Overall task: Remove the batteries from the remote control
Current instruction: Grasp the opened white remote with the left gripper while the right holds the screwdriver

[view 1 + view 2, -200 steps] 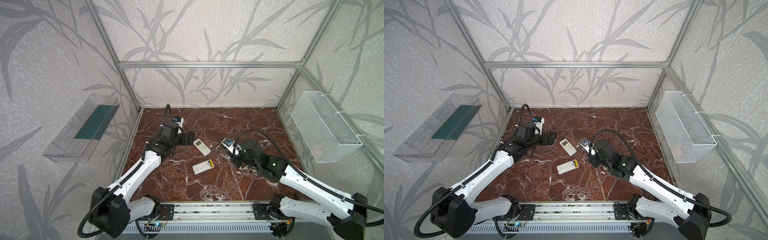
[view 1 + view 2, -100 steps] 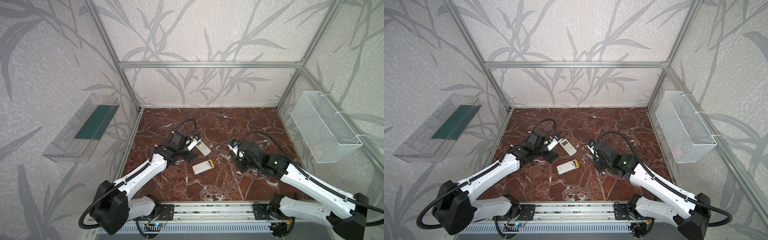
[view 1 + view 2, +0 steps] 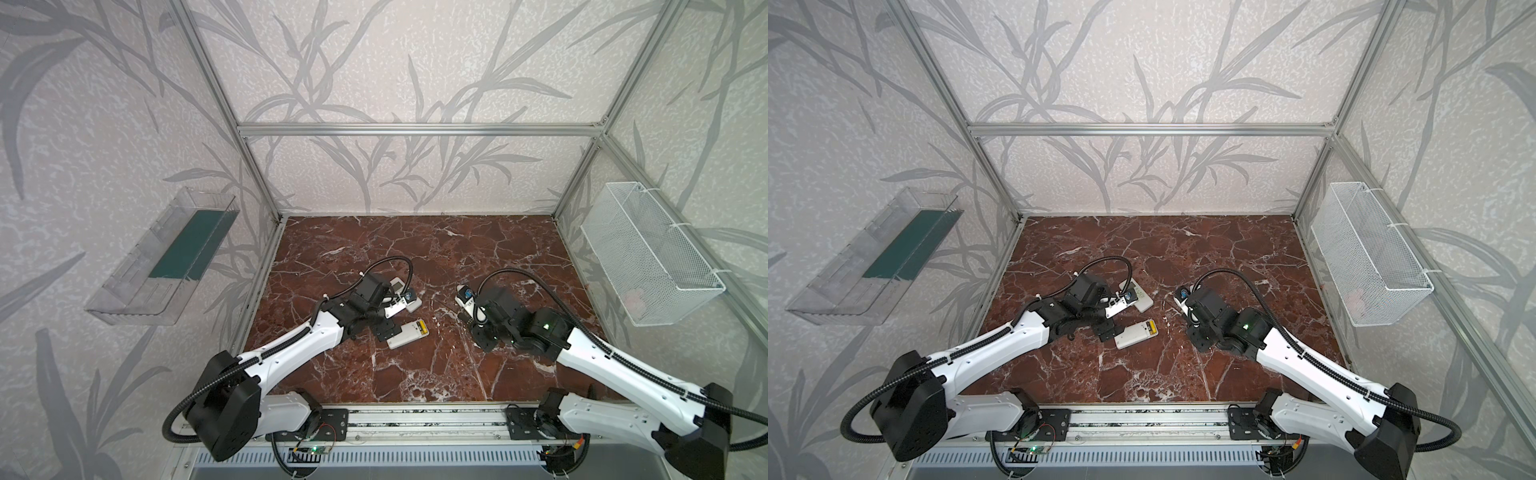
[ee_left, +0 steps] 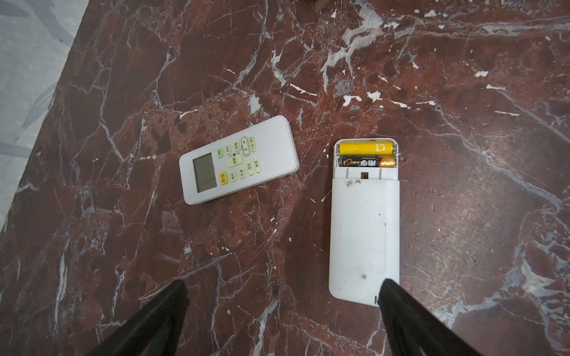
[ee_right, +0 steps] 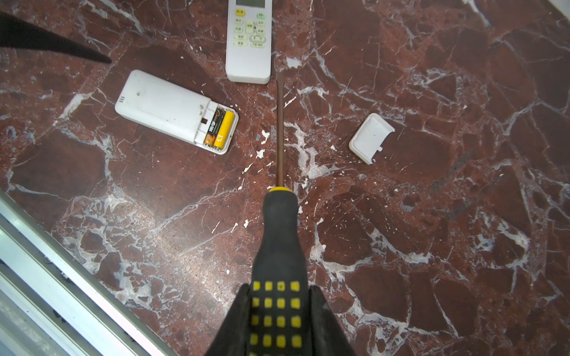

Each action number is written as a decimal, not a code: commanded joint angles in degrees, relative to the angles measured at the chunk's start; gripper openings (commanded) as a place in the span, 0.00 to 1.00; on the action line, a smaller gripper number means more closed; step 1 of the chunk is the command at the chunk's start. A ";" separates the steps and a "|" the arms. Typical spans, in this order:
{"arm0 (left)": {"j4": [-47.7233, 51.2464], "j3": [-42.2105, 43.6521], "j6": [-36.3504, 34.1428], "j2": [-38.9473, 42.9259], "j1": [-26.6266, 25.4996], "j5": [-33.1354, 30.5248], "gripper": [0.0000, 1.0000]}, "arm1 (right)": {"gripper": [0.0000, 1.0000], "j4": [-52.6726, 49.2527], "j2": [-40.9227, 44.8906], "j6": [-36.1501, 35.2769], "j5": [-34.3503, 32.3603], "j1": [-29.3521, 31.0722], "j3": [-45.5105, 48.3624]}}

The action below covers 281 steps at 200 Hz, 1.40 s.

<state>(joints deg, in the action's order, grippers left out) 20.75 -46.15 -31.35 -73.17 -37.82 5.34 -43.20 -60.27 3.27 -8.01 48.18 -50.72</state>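
Marble tabletop beneath, left arm stretched low, jaws wide by remote.

The light is bright, even and diffuse, and seems to come from overhead. In both top views the marble tabletop carries only soft, faint shadows under the arms, toward 8 and 4 o'clock. There the aluminium frame posts lean outward toward 11 and 1 o'clock, a wide-lens stretch that grows at the corners.

The left wrist view is sharp: the print on the batteries is crisp, and a pale sheen lies on the stone just beside the open remote. The black fingers of the left gripper are blurred close to the lens.

In the right wrist view the screwdriver is crisp along its shaft, while its handle softens toward the lens.
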 commanded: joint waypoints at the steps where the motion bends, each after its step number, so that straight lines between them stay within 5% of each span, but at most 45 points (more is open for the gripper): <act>1: -0.12 1.58 -1.66 -0.89 -1.16 -1.32 0.99 | 0.00 2.05 1.76 0.45 3.44 0.33 2.47; 57: 2.42 -1.06 -4.07 -7.97 -2.36 -5.11 1.00 | 0.00 2.73 -1.48 4.12 8.30 0.33 2.52; 177: 3.88 -2.66 0.65 -10.41 -2.39 8.35 0.99 | 0.00 -3.38 -7.75 3.21 10.13 0.29 -3.76; 236: 3.70 -4.89 11.13 -13.46 -2.16 4.83 0.93 | 0.00 -3.06 -6.50 3.20 10.47 0.26 -3.98; 281: 8.50 -9.47 21.97 -16.62 -2.13 11.80 0.89 | 0.00 -1.11 -3.47 3.00 10.73 0.26 -1.95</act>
<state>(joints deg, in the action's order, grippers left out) 25.34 -53.65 -17.02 -87.88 -40.01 13.10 -45.19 -66.17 6.22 2.04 48.18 -53.49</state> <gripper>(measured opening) 0.894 0.281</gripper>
